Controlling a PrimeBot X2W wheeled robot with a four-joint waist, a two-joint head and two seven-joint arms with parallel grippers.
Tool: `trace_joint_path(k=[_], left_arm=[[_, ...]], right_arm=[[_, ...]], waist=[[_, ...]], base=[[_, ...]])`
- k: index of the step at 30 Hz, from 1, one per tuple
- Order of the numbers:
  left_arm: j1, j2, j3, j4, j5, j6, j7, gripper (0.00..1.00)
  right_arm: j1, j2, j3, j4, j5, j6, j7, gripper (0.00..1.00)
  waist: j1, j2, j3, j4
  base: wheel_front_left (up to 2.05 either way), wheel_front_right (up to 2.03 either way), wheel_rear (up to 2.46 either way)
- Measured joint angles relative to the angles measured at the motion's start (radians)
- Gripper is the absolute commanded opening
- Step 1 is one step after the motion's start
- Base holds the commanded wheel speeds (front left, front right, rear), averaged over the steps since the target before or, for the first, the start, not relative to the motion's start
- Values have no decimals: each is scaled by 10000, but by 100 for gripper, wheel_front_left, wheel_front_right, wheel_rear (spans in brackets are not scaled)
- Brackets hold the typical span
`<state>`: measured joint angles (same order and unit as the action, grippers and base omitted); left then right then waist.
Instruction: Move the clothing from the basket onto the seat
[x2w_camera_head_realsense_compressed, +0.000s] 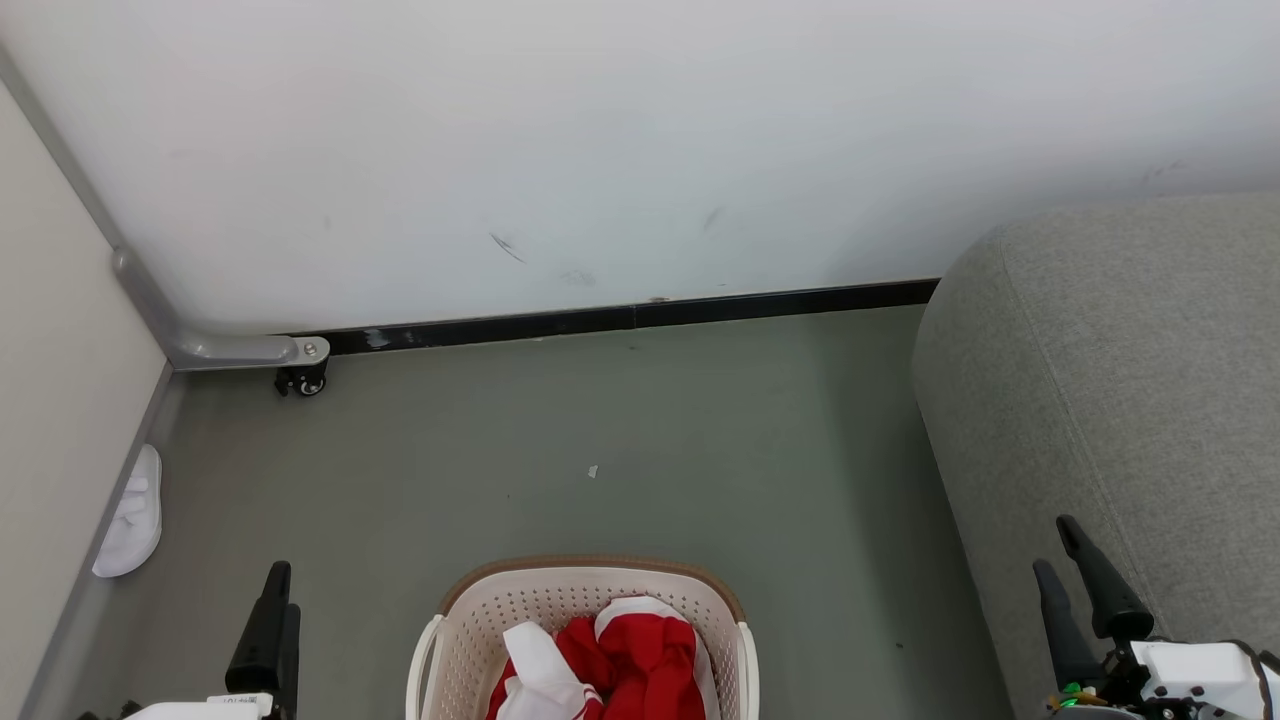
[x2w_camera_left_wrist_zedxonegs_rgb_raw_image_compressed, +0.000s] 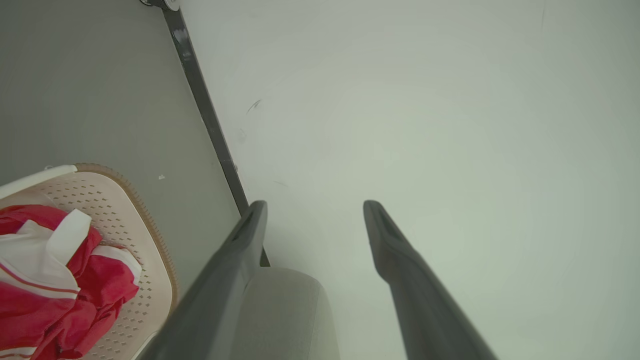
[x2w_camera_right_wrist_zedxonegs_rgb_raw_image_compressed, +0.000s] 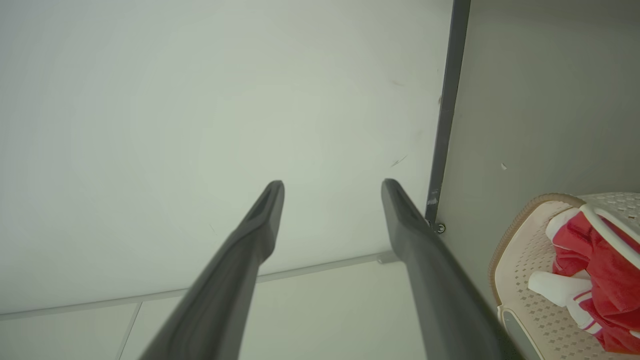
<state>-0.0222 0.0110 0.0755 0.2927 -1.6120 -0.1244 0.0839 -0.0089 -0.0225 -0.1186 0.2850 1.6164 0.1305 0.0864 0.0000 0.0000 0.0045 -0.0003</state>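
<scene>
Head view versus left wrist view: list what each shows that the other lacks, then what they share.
Head view, of the two: the white slipper by the left panel, and the right hand, open, near the seat. Left wrist view, of the two: the left hand seen along its fingers, the gap between them plainly wide, nothing held. Both: the basket with the clothing in it, the seat, the grey floor, the white wall and its black skirting.

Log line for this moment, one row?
clothing in basket | seat right of basket | left hand open, holding nothing | right hand open, holding nothing
</scene>
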Motion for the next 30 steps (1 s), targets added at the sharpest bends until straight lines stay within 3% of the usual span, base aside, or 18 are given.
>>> trace_joint_path(k=[8,23,30], left_arm=[[-20,6,-56,-270,426,0,-334,100],[-115,464,-499,-700,1787,0,-920,100],[-115,731,-736,-755,2681,0,-1210,100]], right_arm=[[-24,-8,56,-339,-222,0,-263,100],[-221,-360,556,-811,-1440,0,-882,100],[-244,-769,984,-926,-2583,0,-1221,100]], waist=[[9,0,7,-1],[136,0,-66,-3],[170,0,-115,-9]], base=[[0,0,0],[0,0,0],[0,0,0]])
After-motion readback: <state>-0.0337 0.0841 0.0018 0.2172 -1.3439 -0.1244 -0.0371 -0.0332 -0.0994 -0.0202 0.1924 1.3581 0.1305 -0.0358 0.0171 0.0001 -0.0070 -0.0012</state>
